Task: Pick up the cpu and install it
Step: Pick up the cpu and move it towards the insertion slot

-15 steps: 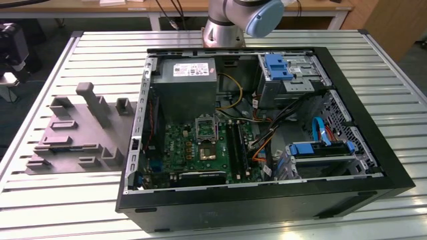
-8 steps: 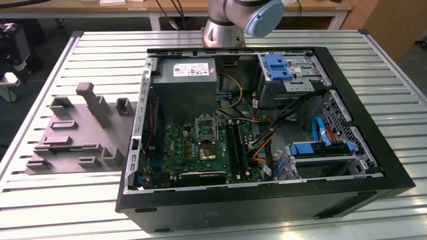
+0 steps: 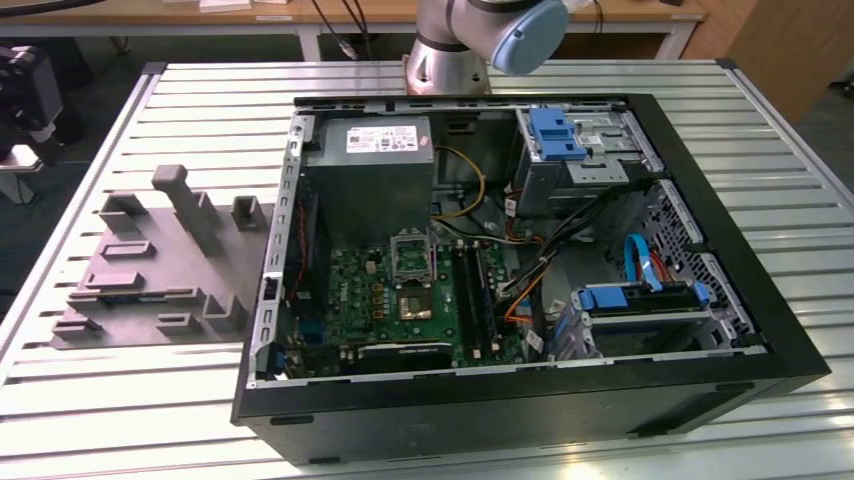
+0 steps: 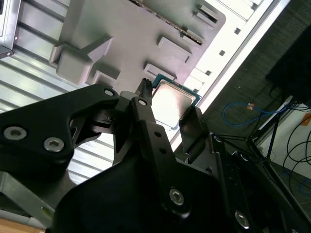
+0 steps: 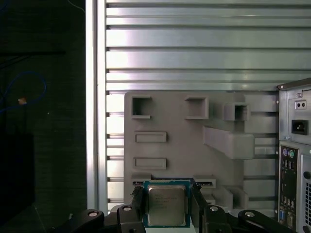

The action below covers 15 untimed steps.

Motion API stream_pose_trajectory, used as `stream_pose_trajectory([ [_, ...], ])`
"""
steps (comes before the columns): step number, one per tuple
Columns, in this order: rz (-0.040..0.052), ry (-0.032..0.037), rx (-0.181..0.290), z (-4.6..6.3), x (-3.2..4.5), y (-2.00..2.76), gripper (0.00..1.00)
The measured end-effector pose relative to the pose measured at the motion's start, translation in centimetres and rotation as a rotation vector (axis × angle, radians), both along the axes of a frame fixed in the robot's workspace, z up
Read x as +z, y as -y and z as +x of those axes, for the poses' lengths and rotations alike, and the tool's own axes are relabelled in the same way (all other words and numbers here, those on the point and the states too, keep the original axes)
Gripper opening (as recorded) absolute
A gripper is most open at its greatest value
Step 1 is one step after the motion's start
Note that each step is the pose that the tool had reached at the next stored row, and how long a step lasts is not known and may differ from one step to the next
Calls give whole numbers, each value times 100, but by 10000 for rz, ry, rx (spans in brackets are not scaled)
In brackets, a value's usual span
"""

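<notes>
First wrist view: cpu (image 5: 166, 206) (lid print unreadable) pinched in the tool (image 5: 167, 196), over grey tray (image 5: 184, 131).

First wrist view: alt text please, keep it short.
A small, square, silvery-lidded cpu is clamped in the black gripper. Beyond it, a grey moulded fixture tray lies on a slatted aluminium table, beside the rear of a computer case.

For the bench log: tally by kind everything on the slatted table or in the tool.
cpu: 1
grey fixture tray: 1
computer case: 1
memory stick: 1
Total: 4
</notes>
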<state>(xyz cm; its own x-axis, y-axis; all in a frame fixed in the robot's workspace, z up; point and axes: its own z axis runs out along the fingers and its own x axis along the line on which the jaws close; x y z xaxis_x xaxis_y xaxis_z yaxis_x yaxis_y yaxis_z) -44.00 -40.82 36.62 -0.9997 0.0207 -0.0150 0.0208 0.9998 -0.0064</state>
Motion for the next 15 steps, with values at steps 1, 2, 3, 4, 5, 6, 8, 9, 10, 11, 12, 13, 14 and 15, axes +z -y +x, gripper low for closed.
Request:
stream_pose_trajectory([
  [1, 0, 0, 0, 2, 0, 0, 47],
  [2, 0, 0, 0, 4, 0, 0, 47],
  [3, 0, 0, 0, 7, 0, 0, 47],
  [4, 0, 0, 0, 9, 0, 0, 47],
  [5, 0, 0, 1, 10, 0, 0, 47],
  [6, 0, 0, 0, 12, 0, 0, 47],
  [8, 0, 0, 0, 17, 0, 0, 47],
  [9, 0, -1, 0, 18, 0, 0, 47],
  [10, 0, 0, 0, 20, 0, 0, 47],
  [11, 0, 0, 0, 21, 0, 0, 47],
  [12, 0, 0, 0, 34, 0, 0, 47],
  [13, 0, 0, 0, 48, 0, 0, 47],
  [14, 0, 0, 0, 50, 0, 0, 47],
  [15, 0, 0, 0, 51, 0, 0, 47],
])
